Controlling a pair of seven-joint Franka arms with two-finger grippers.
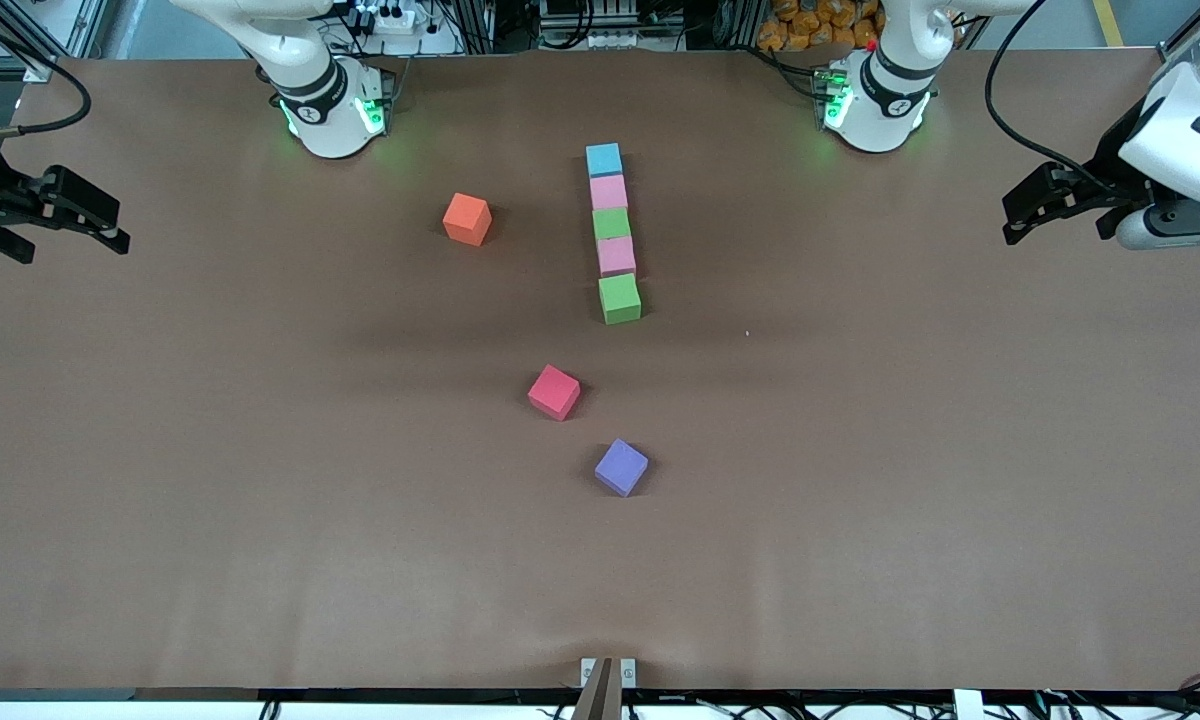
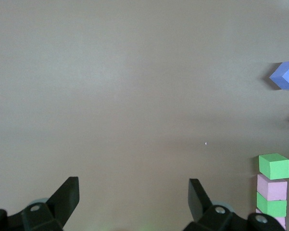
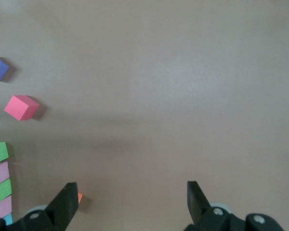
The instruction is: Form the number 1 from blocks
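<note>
A: Where do we find the blocks?

B: We see them in one straight column in the middle of the table, between the two arm bases. Farthest from the front camera sits the light blue block [image 1: 604,159], then a pink block [image 1: 608,191], a green block [image 1: 611,222], a second pink block [image 1: 616,256], and nearest the camera a second green block [image 1: 619,298]. Each seems to touch its neighbour, though we cannot rule out a hairline gap from this height.

A: And the grippers?

B: Both are well away from the column. The left gripper [image 1: 1015,216] hangs over the left arm's end of the table, its fingers [image 2: 67,195] spread wide with nothing between them. In the left wrist view we catch most of the column at the frame's edge, well clear of the fingers.

A: The right one?

B: The right gripper [image 1: 110,228] hangs over the right arm's end of the table, fingers [image 3: 66,204] likewise wide and holding nothing, and the column shows at the edge of its wrist view.

A: What else lies on the table?

B: We see an orange cube [image 1: 467,219] beside the column toward the right arm's end, and a red cube [image 1: 554,391] and a purple cube [image 1: 621,467] nearer the front camera than the column.
</note>
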